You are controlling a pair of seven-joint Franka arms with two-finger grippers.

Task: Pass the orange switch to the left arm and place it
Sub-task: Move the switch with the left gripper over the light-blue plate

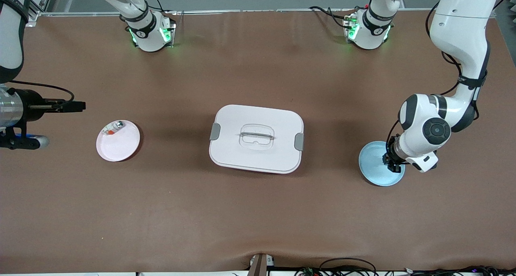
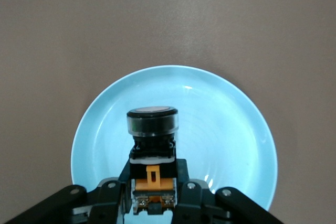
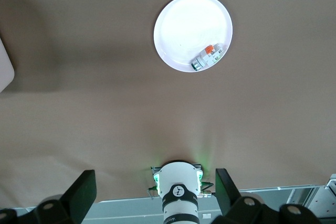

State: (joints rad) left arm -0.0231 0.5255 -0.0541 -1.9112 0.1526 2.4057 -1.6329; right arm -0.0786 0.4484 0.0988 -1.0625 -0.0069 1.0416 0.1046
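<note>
The orange switch [image 2: 153, 145], black with a round cap and an orange end, stands between the fingers of my left gripper [image 2: 152, 184]. That gripper is shut on it, low over the blue plate [image 2: 226, 129]. In the front view the left gripper [image 1: 394, 163] is at that plate [image 1: 373, 169], at the left arm's end of the table. I cannot tell whether the switch touches the plate. The white box [image 1: 256, 138] with grey latches sits mid-table, lid on. My right gripper [image 1: 26, 141] is open and empty, and waits at the right arm's end of the table.
A pink plate [image 1: 119, 145] lies between the box and the right gripper. It holds a small silvery-clear item with red [image 1: 113, 127], which also shows in the right wrist view [image 3: 209, 56]. A corner of the box [image 3: 4, 66] shows there too.
</note>
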